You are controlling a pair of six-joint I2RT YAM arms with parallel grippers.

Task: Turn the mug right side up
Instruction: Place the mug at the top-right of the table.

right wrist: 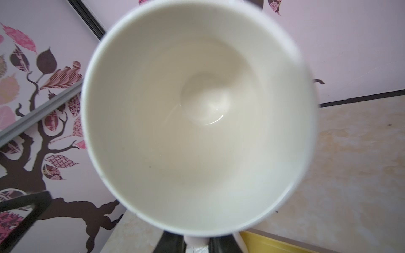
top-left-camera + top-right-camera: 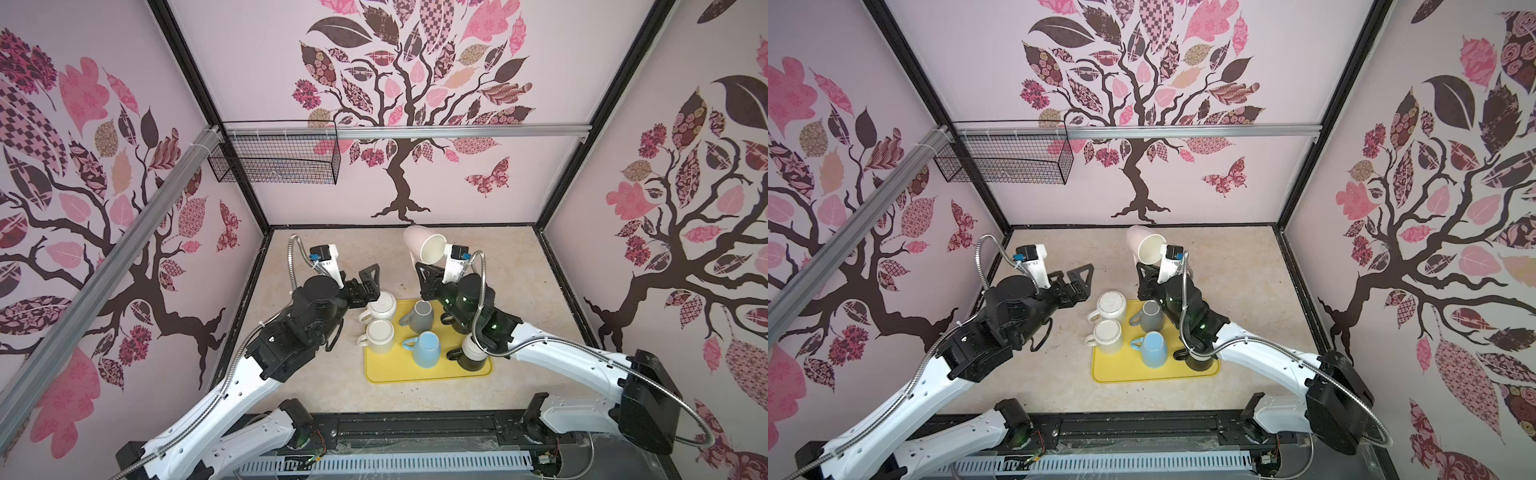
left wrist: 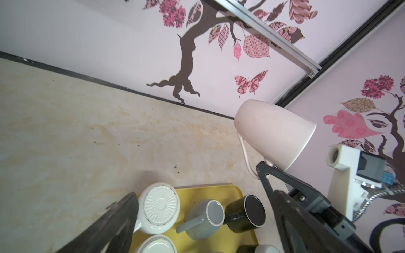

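The pale pink mug (image 2: 422, 245) (image 2: 1144, 245) hangs in the air behind the yellow tray (image 2: 415, 374), tilted on its side. Its cream inside fills the right wrist view (image 1: 197, 109). My right gripper (image 2: 419, 272) (image 1: 195, 243) is shut on the mug's handle, just below the rim. In the left wrist view the mug (image 3: 274, 131) sits above the right gripper's dark finger. My left gripper (image 2: 368, 286) (image 3: 203, 210) stands open and empty by the tray's back left corner, apart from the pink mug.
Several mugs stand upside down on the tray: a white one with a ribbed base (image 2: 381, 305), another white one (image 2: 380, 336), a grey one (image 2: 422, 316), a blue one (image 2: 428, 349) and a dark one (image 2: 471, 353). A wire basket (image 2: 274, 158) hangs on the back wall.
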